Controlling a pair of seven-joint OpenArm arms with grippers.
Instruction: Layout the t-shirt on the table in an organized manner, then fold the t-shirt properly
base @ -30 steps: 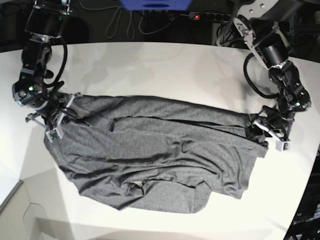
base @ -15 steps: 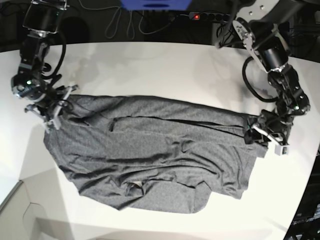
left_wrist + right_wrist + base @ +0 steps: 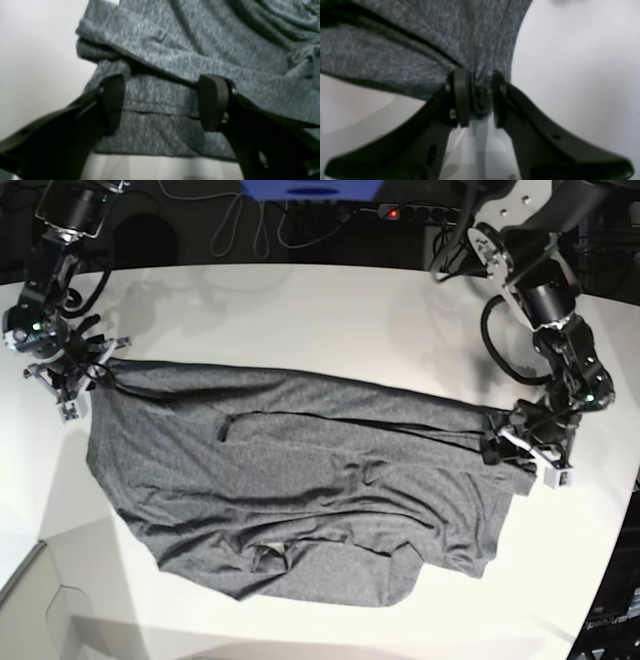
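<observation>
White worktop (image 3: 300, 310) carries the t-shirt (image 3: 300, 480), spread wide but rumpled, hem bunched toward 6 o'clock. At 9 o'clock the right hand (image 3: 476, 100) has its jaws parted around the shirt's corner. At 3 o'clock the left hand (image 3: 160, 102) stands wide open astride the layered edge, gripping nothing. Judgement: layout partly done, creases remain; folding not begun.

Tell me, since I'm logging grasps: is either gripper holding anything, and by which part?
The right gripper has let go of a bunched corner at the t-shirt's edge. The left gripper is open over the opposite edge, holding nothing.
</observation>
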